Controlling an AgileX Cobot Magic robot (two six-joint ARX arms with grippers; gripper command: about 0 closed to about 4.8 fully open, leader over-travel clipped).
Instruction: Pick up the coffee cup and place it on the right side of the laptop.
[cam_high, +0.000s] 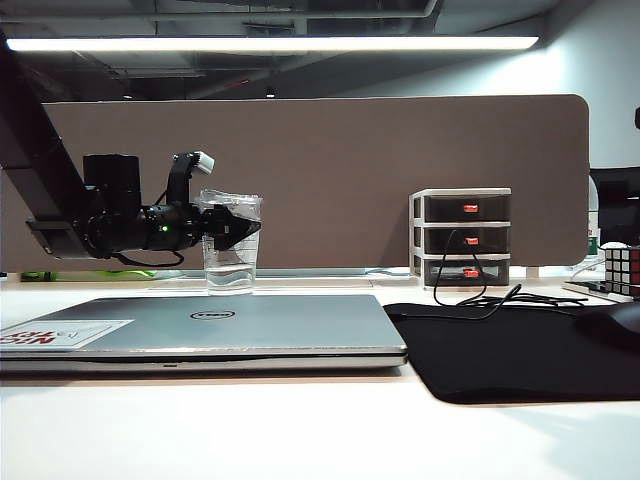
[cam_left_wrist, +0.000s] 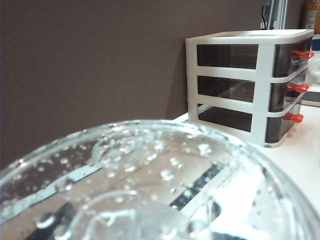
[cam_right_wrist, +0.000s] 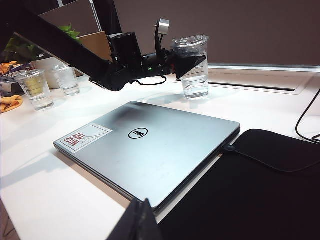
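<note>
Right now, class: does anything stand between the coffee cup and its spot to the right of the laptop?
No. The black mouse mat covers the table right of the laptop, so the coffee cup, with the left gripper at it behind the laptop, would land on it.

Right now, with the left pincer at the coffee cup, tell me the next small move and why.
Probably lift the coffee cup with the left pincer. Its fingers sit either side of the cup's upper part, just under the lid, while the cup stands on the desk behind the laptop; they have already closed on it. The right pincer waits near the laptop's front edge.
</note>
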